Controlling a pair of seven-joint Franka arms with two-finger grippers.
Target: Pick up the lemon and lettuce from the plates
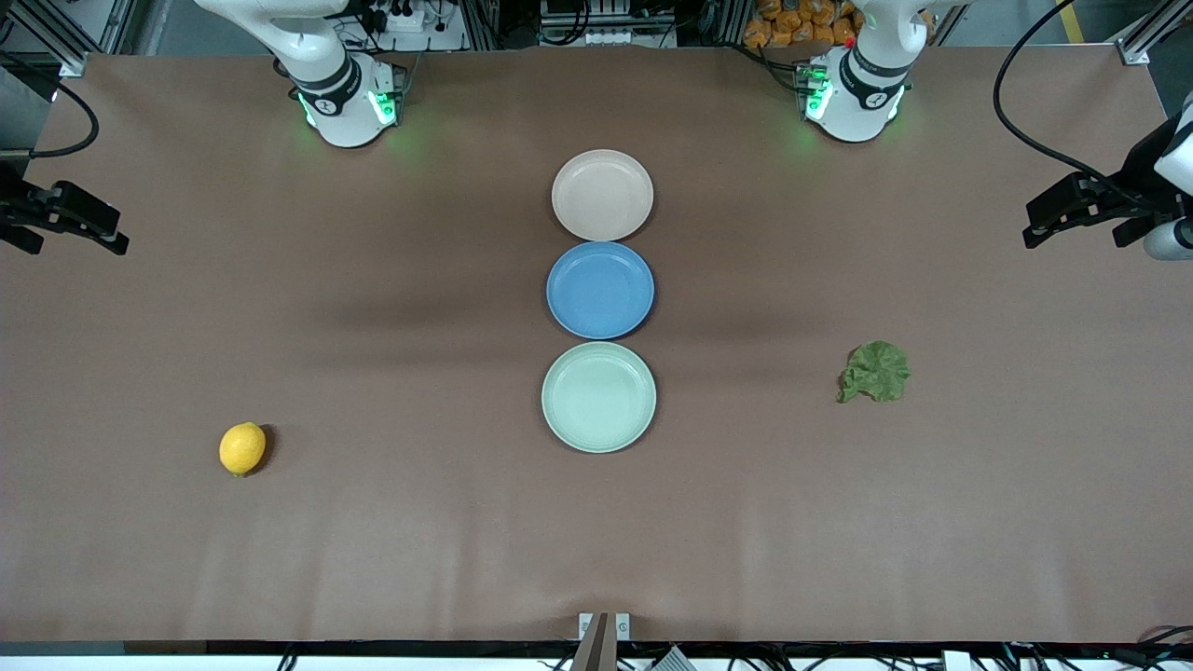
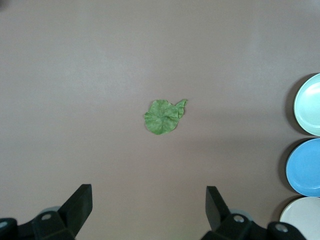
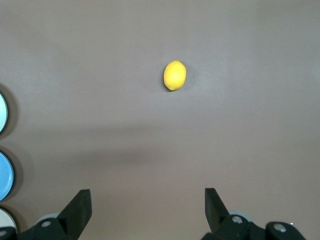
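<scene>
The lemon (image 1: 242, 448) lies on the bare table toward the right arm's end, on no plate; it also shows in the right wrist view (image 3: 175, 75). The lettuce (image 1: 875, 372) lies on the bare table toward the left arm's end and shows in the left wrist view (image 2: 164, 116). The beige-pink plate (image 1: 602, 194) and the mint green plate (image 1: 598, 397) are empty in the table's middle. My right gripper (image 1: 76, 244) is open and empty, high over the table's right-arm end. My left gripper (image 1: 1076, 240) is open and empty, high over the left-arm end.
An empty blue plate (image 1: 600, 290) sits between the two other plates, the three in a row. The plates show at the edge of the left wrist view (image 2: 306, 167). The arm bases (image 1: 349, 102) stand along the table's back edge.
</scene>
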